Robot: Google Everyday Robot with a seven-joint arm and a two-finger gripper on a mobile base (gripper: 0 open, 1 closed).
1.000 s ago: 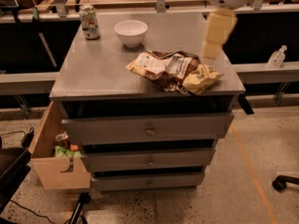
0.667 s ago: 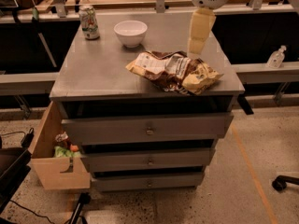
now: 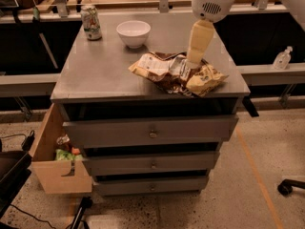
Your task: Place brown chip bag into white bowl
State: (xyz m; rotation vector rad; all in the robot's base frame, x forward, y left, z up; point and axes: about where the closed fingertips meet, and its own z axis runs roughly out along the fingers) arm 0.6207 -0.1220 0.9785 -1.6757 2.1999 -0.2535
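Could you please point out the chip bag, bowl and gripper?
brown chip bag (image 3: pixel 147 67), camera view, tan left end.
white bowl (image 3: pixel 133 39), camera view, front wall.
gripper (image 3: pixel 191 67), camera view, tip at the bag's middle.

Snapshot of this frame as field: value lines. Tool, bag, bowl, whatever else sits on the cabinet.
tool: low over the middle of the chip bag, right half of the cabinet top; contact unclear
chip bag: lying crumpled near the front right edge, not in the bowl
bowl: upright, looks empty, back centre, apart from the bag
can: upright, back left corner
wooden box: on the floor left of the cabinet, items inside
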